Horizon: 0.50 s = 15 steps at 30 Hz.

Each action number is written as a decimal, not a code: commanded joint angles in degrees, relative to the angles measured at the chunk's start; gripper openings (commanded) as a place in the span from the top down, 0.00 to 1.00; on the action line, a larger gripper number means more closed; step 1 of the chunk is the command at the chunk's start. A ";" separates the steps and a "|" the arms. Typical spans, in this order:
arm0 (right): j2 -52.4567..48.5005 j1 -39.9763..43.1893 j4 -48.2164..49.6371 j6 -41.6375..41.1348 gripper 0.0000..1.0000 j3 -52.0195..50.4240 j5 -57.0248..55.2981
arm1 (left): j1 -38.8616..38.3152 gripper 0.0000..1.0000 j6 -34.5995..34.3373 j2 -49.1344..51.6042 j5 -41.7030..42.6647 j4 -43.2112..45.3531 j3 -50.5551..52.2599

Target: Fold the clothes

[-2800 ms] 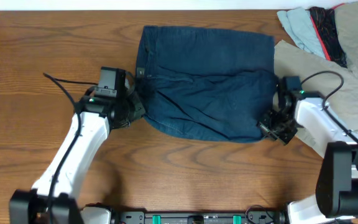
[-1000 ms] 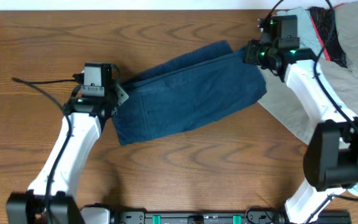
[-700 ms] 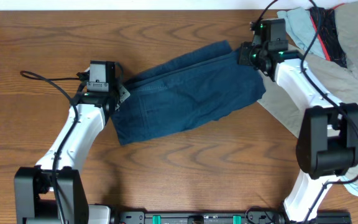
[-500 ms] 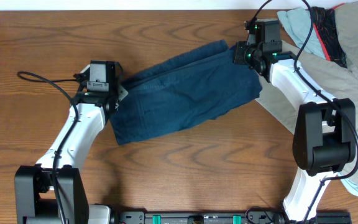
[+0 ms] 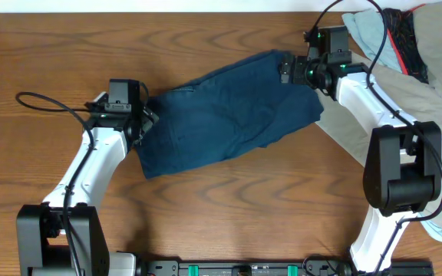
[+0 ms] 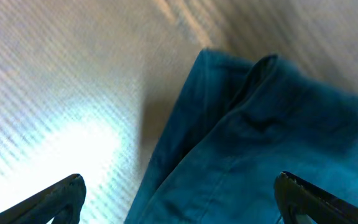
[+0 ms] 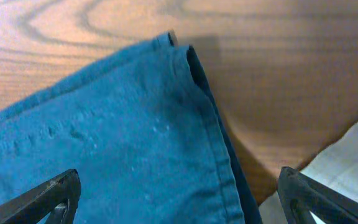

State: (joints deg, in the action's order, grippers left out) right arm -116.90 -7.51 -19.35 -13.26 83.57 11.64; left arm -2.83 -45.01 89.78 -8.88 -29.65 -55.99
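Here, seen from overhead, the navy shorts (image 5: 229,115) lie folded into one long band on the wooden table (image 5: 52,46). The band slants across the table's middle, from a low end toward 8 o'clock to a high end toward 2 o'clock. The left gripper (image 5: 146,121) stands at the band's 9 o'clock edge, and the right gripper (image 5: 285,69) stands over its 1 o'clock corner.

In the left wrist view the two fingertips (image 6: 67,190) sit at the lower corners of the frame, spread wide. Only a folded denim edge and bare wood lie between them, and nothing is gripped. The right wrist view shows the same wide spread, with a stitched hem corner below and no cloth pinched. Whether either pair of tips touches the fabric is not clear from these angles.

A khaki garment (image 5: 436,69) lies just beside the band at 3 o'clock. A light blue cloth (image 5: 363,31) lies at the table's 1 o'clock corner.
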 commanded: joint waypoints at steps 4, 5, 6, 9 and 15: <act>-0.52 0.59 -1.09 0.70 0.01 0.87 4.13 | 0.20 0.02 -0.09 0.28 0.94 0.72 3.48; -0.52 0.59 -1.11 0.72 0.01 0.87 4.81 | 0.20 0.02 -0.07 0.39 1.03 1.44 4.20; -0.52 0.59 -1.09 0.70 0.01 0.87 5.49 | 0.20 0.02 -0.07 0.55 1.88 2.14 4.87; -0.42 0.59 -1.09 0.72 0.01 0.87 7.13 | 0.20 0.02 -0.04 1.66 5.73 4.13 6.38; 1.03 0.31 -1.84 3.19 0.01 0.87 7.43 | 0.20 0.02 0.37 6.69 11.30 7.10 7.23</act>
State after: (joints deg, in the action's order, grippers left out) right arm -116.90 -7.20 -20.58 -12.43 83.57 17.67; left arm -2.83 -44.99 93.62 -1.58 -23.07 -49.43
